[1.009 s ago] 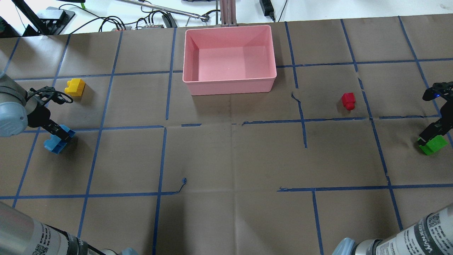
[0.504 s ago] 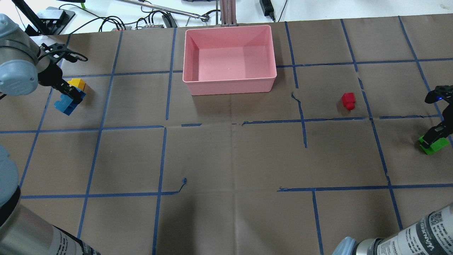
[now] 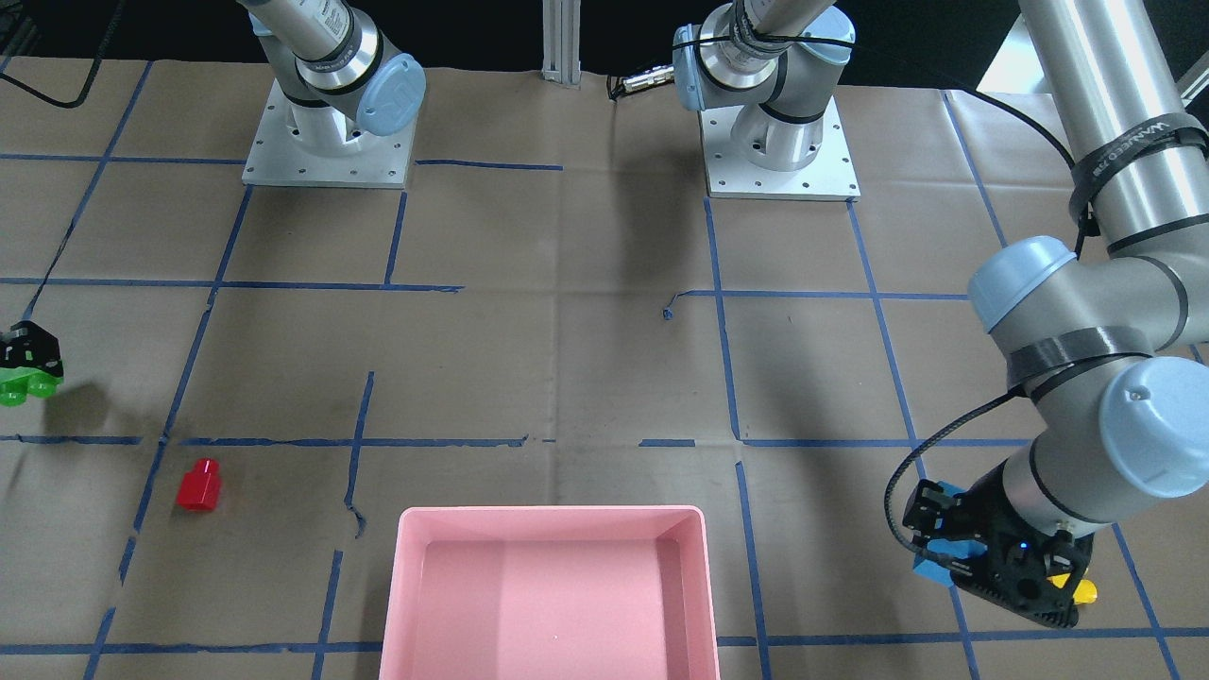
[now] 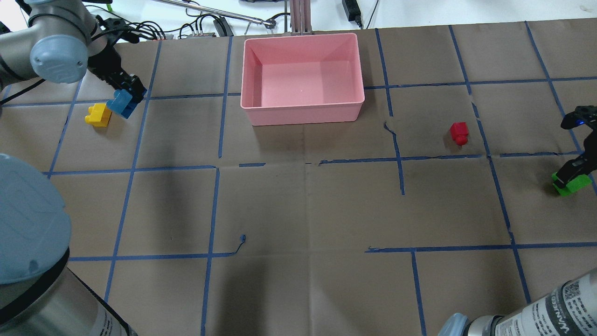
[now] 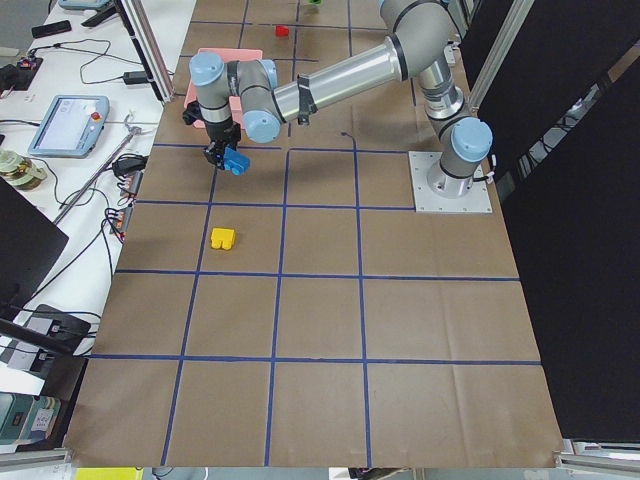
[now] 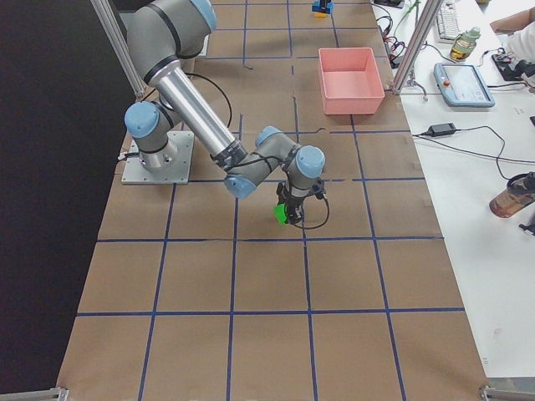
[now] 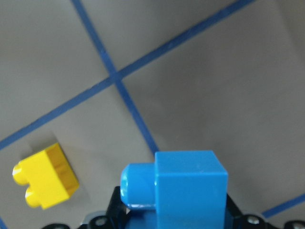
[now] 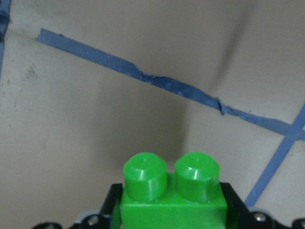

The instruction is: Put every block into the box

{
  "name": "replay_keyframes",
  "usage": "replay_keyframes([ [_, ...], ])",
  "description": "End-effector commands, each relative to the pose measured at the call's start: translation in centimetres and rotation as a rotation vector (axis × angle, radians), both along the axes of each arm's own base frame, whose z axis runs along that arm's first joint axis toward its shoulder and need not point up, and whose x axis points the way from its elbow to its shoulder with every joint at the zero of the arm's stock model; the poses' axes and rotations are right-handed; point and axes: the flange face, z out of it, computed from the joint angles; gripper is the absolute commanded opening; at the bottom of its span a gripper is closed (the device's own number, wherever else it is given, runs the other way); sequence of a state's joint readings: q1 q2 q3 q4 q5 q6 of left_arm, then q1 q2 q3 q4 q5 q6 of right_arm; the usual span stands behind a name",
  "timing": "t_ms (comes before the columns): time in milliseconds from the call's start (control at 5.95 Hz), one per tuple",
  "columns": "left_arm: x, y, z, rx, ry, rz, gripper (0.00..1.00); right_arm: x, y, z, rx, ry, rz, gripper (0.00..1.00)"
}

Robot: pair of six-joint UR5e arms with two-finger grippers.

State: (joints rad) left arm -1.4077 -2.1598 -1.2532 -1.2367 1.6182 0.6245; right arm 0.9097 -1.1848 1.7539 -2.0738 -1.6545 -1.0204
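Observation:
My left gripper [image 4: 127, 95] is shut on the blue brick [image 4: 121, 103] and holds it above the table at the far left, just right of the yellow brick [image 4: 98, 115]. The blue brick [image 7: 178, 183] shows at the bottom of the left wrist view, the yellow brick [image 7: 44, 176] to the left of it. My right gripper [image 4: 571, 175] is shut on the green brick [image 4: 570, 183] at the right edge, lifted off the table; the green brick also shows in the right wrist view [image 8: 171, 191]. The red brick [image 4: 459, 132] lies on the table right of the pink box [image 4: 302, 109], which holds nothing.
Brown paper with blue tape lines covers the table [image 4: 298, 210]. Cables and a metal post [image 4: 298, 18] lie beyond the far edge behind the box. The arm bases [image 3: 326, 142] stand at the robot's side.
My left gripper has carried the blue brick up off the table, away from me and to the right, past the yellow brick. My right gripper has lifted the green brick slightly.

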Motion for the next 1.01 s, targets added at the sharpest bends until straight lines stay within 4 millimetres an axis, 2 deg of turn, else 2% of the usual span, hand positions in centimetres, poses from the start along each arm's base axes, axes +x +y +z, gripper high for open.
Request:
replay_keyframes([
  [0, -10.0, -3.2, 1.0, -0.051, 0.023, 0.073, 0.0, 5.7, -4.8, 10.3, -0.103, 0.029, -0.042, 0.26],
  [168, -16.6, -3.9, -0.2, -0.059, 0.054, 0.089, 0.0, 11.0, -7.4, 14.8, -0.105, 0.03, -0.1, 0.26],
  [336, -23.2, -3.4, -1.5, -0.044, 0.128, 0.094, 0.0, 16.1, -9.2, 18.3, -0.096, 0.024, -0.175, 0.26],
  [504, -24.9, -3.3, -2.4, -0.046, 0.138, 0.143, 0.0, 21.0, -10.9, 19.6, -0.111, -0.011, -0.255, 0.26],
  [673, -26.3, -3.1, -3.1, -0.049, 0.135, 0.15, 0.0, 25.1, -12.2, 19.6, -0.121, -0.015, -0.308, 0.26],
  [841, -26.2, -3.1, -2.8, -0.053, 0.138, 0.154, 0.72, 29.2, -13.1, 20.0, -0.136, -0.015, -0.329, 0.26],
])
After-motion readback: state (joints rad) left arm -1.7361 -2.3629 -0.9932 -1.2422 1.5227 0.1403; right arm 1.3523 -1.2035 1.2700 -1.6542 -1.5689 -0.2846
